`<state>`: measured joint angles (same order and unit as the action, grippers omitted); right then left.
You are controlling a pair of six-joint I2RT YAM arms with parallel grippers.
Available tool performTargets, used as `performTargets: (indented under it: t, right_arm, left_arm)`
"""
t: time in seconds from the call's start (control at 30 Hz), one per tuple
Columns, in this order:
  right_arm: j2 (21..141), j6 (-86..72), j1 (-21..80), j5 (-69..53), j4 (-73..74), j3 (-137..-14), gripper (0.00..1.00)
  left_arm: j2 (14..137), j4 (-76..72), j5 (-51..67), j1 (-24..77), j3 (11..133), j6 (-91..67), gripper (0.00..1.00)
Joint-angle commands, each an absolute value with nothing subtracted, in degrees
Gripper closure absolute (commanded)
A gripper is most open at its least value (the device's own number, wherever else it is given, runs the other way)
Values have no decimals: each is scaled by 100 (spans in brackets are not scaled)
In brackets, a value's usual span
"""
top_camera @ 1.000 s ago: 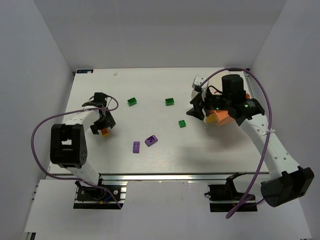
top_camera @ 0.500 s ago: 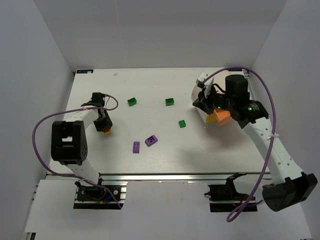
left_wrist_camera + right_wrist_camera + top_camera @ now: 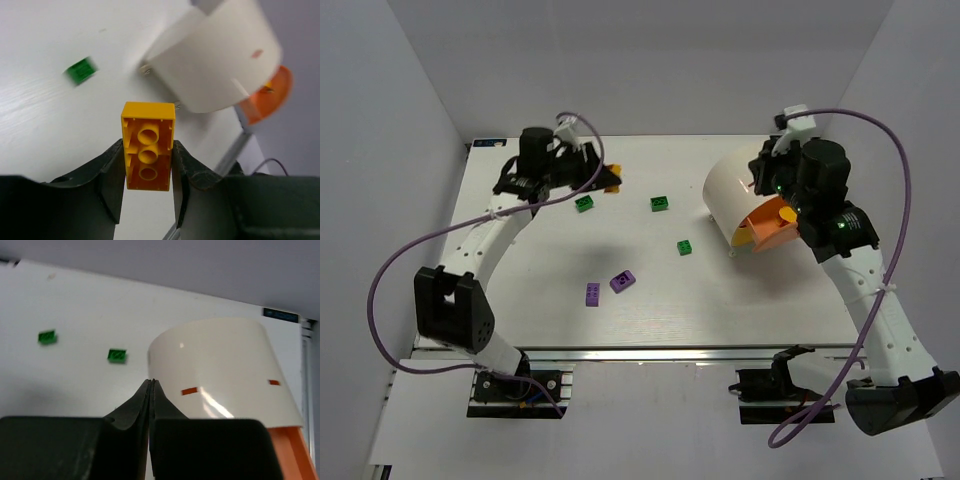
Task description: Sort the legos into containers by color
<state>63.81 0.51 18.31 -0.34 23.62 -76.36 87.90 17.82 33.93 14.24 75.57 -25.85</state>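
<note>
Left pincer (image 3: 147, 162) is clamped on a yellow-orange brick (image 3: 148, 125), hollow underside showing, held above the surface (image 3: 520, 300). Right pincer (image 3: 151, 390) is pressed together and empty, near the cream tub (image 3: 732, 190). Two purple bricks (image 3: 592, 293) lie nearest on the surface, and three green bricks (image 3: 685, 247) lie farther back.

Seen from above, the tub (image 3: 732, 190) lies on its side at 2 o'clock from the table (image 3: 520, 320) centre. A far brick (image 3: 659, 204) sits near 12, a left brick (image 3: 584, 203) at 10, and a mid brick (image 3: 685, 247) at 3, between centre and tub. At 7 lies a near brick (image 3: 593, 294), with a second brick (image 3: 623, 281) just beside it at its 2 o'clock. The held brick (image 3: 612, 182), between the left gripper's (image 3: 608, 182) fingers, is at 11, near the left brick.
</note>
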Motion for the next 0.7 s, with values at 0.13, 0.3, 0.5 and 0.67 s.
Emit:
performTargets:
  t: [0.13,0.3,0.5,0.67]
  right_arm:
    - [5941,-844,1565,2425,1397,-8156,100]
    - [5775,-861,1363,3022,1293,-8043,100]
    - [5555,-914,1178,3094,1204,-7744,100]
    - [5502,-1046,1055,2962,1292,-7620,100]
  left_arm:
    - [10220,1670,4316,2785,10448,-2716,98]
    - [11194,1503,4447,3488,11730,-2663,100]
    - [11969,950,4483,4341,12514,-2821,100]
    - [12304,502,4053,4911,12709,-2865,100]
